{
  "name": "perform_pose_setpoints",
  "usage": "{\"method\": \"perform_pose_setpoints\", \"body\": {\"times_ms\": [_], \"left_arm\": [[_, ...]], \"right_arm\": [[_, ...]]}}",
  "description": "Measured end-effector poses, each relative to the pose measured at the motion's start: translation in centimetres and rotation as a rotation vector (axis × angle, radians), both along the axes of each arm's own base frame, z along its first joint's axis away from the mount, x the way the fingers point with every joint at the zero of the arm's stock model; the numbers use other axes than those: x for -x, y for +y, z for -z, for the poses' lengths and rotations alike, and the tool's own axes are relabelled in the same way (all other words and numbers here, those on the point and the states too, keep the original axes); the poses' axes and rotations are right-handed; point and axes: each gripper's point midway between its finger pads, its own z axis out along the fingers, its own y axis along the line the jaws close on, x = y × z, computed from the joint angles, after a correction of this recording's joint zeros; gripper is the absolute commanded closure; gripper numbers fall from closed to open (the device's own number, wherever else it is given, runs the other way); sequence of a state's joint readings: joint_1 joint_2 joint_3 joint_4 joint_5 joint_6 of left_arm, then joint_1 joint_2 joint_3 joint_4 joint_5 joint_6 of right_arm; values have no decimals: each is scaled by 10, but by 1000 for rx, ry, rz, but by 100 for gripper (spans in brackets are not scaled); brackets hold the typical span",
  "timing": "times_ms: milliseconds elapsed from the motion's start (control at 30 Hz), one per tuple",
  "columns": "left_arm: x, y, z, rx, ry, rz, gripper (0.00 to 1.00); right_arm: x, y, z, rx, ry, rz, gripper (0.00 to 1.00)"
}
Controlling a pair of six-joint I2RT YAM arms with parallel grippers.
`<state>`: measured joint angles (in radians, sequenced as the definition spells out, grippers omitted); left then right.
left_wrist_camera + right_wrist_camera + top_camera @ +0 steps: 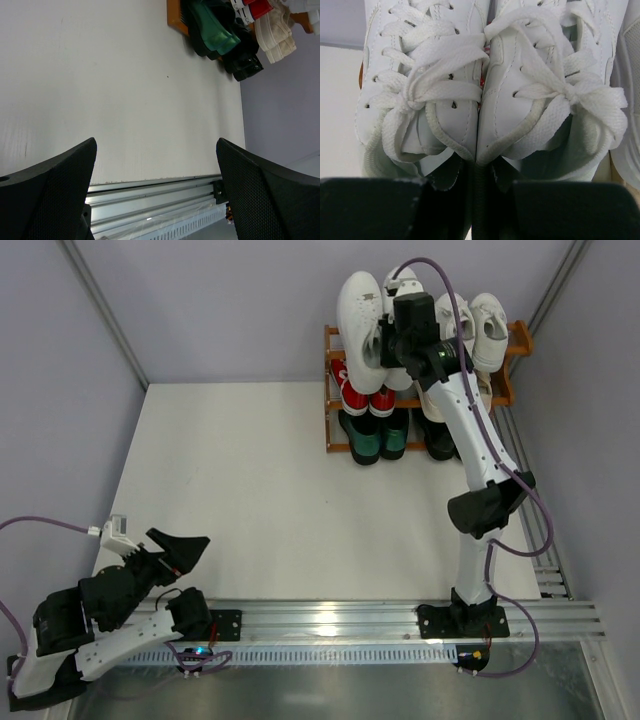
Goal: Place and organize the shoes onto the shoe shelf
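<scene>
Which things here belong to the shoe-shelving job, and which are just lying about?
Job: shoe shelf, white sneaker pair in right gripper, second white pair, red sneakers, green loafers, black loafers, cream shoes.
Lying about: aluminium rail, purple cables; left gripper idle, open.

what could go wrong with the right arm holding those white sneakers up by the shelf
1. The right gripper pinches only the touching inner collars of the held white sneakers, so one shoe might slip free.
2. The pair sits near the left end of the shelf; released there, a shoe could tip off the edge or fall toward the red sneakers below.
</scene>
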<state>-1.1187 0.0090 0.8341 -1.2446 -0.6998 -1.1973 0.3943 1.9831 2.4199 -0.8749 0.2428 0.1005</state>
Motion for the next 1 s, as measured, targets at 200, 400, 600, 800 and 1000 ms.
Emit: {"method": "perform_pose_setpoints", "body": {"times_ms": [200,400,600,800,1000], "left_arm": [[0,0,1,-2,1,0,0],[-1,1,0,-3,-1,-6,0],[-1,1,0,-3,-1,-7,0],[-1,1,0,-2,0,-8,0],[-1,1,0,-2,0,-8,0]], "right_arm": [[-7,4,14,-1,24,4,96],[-14,2,8,-13,-6,19,96],[-18,-5,7,-8,-17,46,96],[-20,-7,6,-7,-22,55,89],[-21,-8,7,-5,-22,57,71]]}}
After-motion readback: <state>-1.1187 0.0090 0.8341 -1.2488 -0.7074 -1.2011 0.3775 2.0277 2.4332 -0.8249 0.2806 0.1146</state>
